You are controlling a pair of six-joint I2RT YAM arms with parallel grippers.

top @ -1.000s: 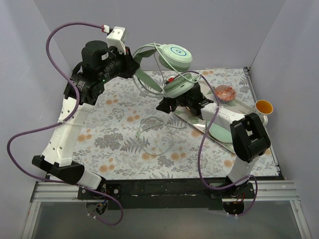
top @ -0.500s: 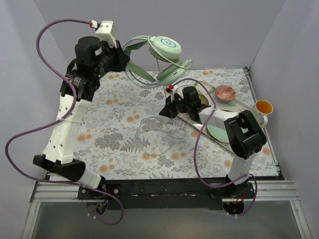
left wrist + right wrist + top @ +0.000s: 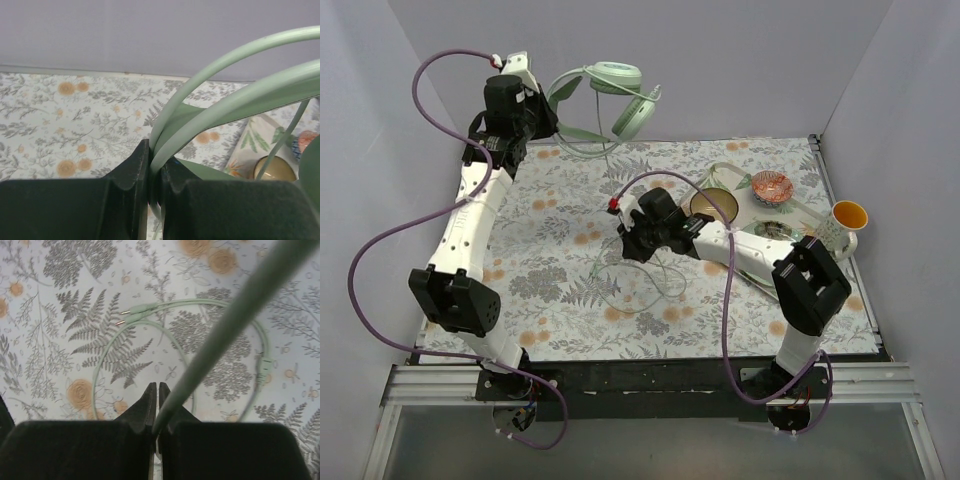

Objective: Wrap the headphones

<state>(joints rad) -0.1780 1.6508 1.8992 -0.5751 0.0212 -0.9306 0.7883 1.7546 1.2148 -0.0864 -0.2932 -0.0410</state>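
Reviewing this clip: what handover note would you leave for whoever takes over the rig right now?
Left gripper: shut on the padded headband of the pale mint-green over-ear headphones, held high above the far left of the floral tablecloth.
Right gripper: shut on the thin pale cable, low over the cloth.
Its free end and plug lie looped on the cloth.
Done: both grasps made.
Left: all the wrapping; no cable turns around the headphones show yet.
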